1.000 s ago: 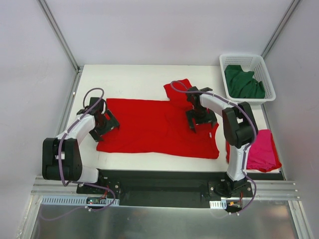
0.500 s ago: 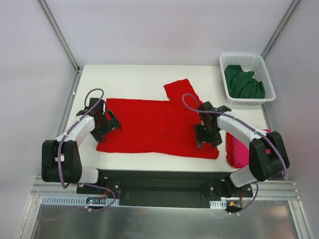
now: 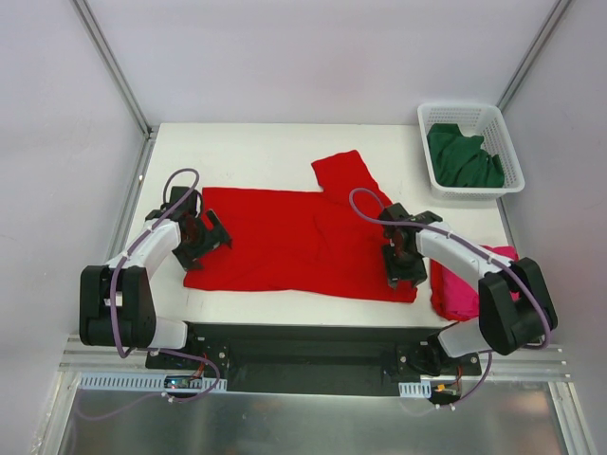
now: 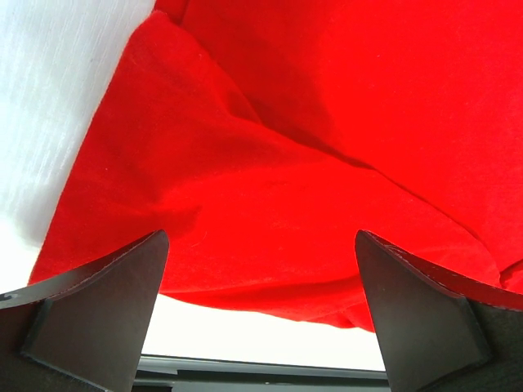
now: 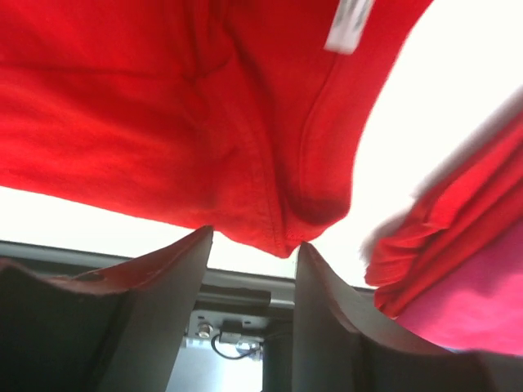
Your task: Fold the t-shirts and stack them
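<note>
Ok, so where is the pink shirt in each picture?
Top external: the pink shirt lies at the right, near the front, partly hidden under the right arm.
Left wrist: not in it.
Right wrist: it fills the bottom right corner.
Shared landmark: the red shirt shows in all three views. In the top external and right wrist views, the pink shirt lies just right of its near right corner.

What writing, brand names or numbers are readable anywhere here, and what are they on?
No text can be read in any view.
One label shows, a white tag sewn on the red t-shirt: too blurred to read.
</note>
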You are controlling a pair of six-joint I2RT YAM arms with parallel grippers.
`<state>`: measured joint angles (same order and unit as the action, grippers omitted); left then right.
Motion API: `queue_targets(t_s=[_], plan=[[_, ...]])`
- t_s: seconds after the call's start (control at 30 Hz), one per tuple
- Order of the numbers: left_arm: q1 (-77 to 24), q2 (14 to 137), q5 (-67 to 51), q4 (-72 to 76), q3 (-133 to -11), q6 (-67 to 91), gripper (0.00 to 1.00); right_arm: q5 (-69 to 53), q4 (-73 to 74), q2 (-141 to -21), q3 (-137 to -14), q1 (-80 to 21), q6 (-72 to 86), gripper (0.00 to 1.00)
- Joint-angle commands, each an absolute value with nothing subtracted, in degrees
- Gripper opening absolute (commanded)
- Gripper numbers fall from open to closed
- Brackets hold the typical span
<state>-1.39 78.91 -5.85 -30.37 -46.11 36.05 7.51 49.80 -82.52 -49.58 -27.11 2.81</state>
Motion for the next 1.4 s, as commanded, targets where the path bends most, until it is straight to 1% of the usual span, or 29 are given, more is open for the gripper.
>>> queue_targets(t_s=[0.0,0.13,0.27,0.37,0.47,0.5,0.53,0.63,0.83,1.03,1.2,1.23,1.27,1.33,1.37], plan=[[-0.9,77.7,-3.5,-32.2,-45.5,33.4,0.99,12.1,51.6,-80.9,-51.9,-27.3,2.0,0.50],[-0.9,77.3,-1.2,-36.2,-46.4,33.0,0.99,9.3,50.1,-82.8,-50.5,-27.6,2.7,0.50],[-0.9,75.9,1.3,-41.6,-48.8,32.7,0.99,9.6,50.4,-83.7,-50.2,-27.9,3.1,0.50],[-0.9,74.1,1.1,-44.1,-48.8,32.3,0.99,9.8,50.6,-84.5,-50.4,-28.0,3.1,0.51],[-0.9,72.6,0.3,-45.8,-47.6,32.3,0.99,10.0,51.3,-86.3,-51.1,-28.1,3.2,0.58],[-0.9,72.3,0.3,-46.0,-46.9,32.4,0.99,9.9,51.2,-86.7,-51.1,-28.2,3.3,0.64],[-0.9,72.2,0.5,-45.9,-46.3,32.6,0.99,9.6,51.2,-87.0,-51.0,-28.3,3.2,0.66],[-0.9,72.2,0.3,-46.3,-46.4,33.1,0.99,9.0,51.3,-87.8,-51.1,-28.5,3.3,0.69],[-0.9,79.3,2.5,-49.4,-48.1,33.4,0.99,6.9,51.6,-89.2,-51.7,-28.5,3.1,0.66],[-0.8,83.4,5.6,-49.9,-49.4,33.9,0.99,5.3,51.7,-90.3,-51.6,-28.7,3.0,0.62],[-0.4,86.0,8.6,-49.7,-50.6,32.2,0.99,5.2,51.9,-90.4,-51.4,-28.6,2.7,0.51],[-0.3,86.7,9.0,-49.8,-50.8,31.9,0.97,5.2,51.9,-90.4,-51.4,-28.7,2.6,0.50],[-0.4,86.8,9.1,-49.7,-51.0,31.6,0.84,5.2,51.9,-90.5,-51.4,-28.6,2.5,0.48],[-0.4,87.2,9.7,-49.7,-51.2,31.3,0.68,5.7,52.3,-90.5,-51.7,-28.7,2.3,0.42],[-0.4,87.2,9.8,-49.8,-51.5,30.9,0.57,5.8,52.5,-90.4,-51.8,-28.7,2.0,0.39]])
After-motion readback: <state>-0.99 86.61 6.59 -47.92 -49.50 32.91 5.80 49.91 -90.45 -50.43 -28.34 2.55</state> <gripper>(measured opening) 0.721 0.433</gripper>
